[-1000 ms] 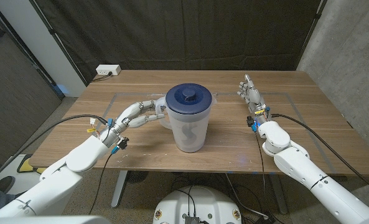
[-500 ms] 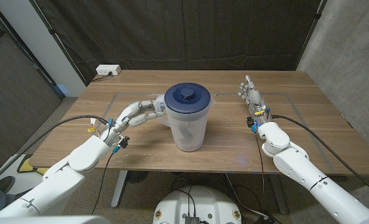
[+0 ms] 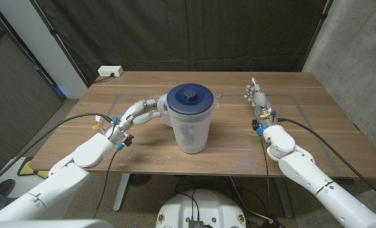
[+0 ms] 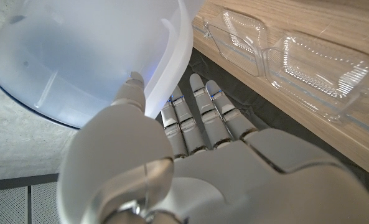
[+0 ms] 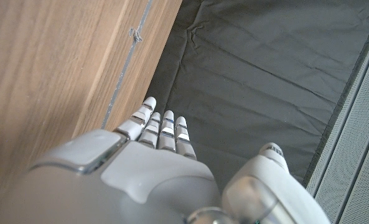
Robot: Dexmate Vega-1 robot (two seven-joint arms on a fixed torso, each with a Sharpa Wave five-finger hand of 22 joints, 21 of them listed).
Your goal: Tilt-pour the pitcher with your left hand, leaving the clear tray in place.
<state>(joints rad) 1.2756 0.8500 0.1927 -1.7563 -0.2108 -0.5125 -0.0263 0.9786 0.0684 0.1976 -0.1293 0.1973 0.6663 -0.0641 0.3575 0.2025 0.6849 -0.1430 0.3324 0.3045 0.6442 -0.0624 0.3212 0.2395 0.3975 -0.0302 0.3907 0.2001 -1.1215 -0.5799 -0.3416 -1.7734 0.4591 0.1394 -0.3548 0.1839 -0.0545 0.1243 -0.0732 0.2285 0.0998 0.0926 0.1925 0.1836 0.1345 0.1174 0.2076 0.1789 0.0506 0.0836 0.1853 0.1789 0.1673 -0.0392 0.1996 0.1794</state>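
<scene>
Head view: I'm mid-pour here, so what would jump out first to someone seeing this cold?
The translucent pitcher with its dark blue lid stands out at the table's middle, its handle gripped by the left hand. The right hand waits apart on the table's right side, fingers apart and holding nothing. In the left wrist view, a clear tray lies on the wooden table beyond the pitcher.

Wooden table [image 3: 314, 136], black curtain [image 3: 194, 31] — grey wall [image 3: 356, 50]
</scene>
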